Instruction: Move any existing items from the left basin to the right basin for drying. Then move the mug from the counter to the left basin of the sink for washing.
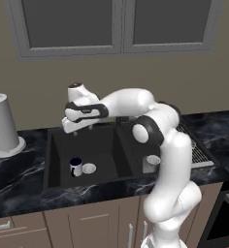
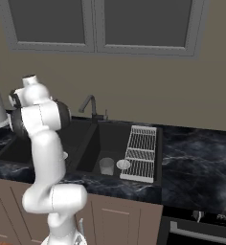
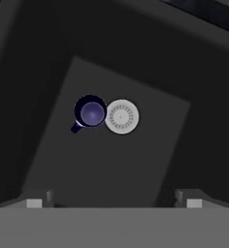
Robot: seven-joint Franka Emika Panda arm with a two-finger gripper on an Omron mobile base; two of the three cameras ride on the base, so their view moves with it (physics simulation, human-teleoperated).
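Observation:
The white mug (image 1: 76, 167) with a navy inside stands upright on the floor of the wide black left basin (image 1: 102, 145), beside its silver drain (image 1: 89, 168). In the hand view the mug (image 3: 90, 114) sits directly below, touching the drain (image 3: 122, 116). My gripper (image 1: 82, 130) hangs well above the left basin, open, with nothing between its fingers; the gripper (image 3: 114, 203) shows its tips wide apart. The grey handleless cup (image 1: 151, 163) stands upright in the narrower right basin (image 1: 126, 160), and the cup (image 2: 106, 166) is next to that basin's drain (image 2: 123, 164).
A dark curved faucet (image 2: 88, 106) rises behind the divider. A white wire dish rack (image 2: 142, 153) lies along the sink's right edge. A paper towel roll (image 1: 2, 126) stands on the black marble counter (image 1: 19, 164) left of the sink.

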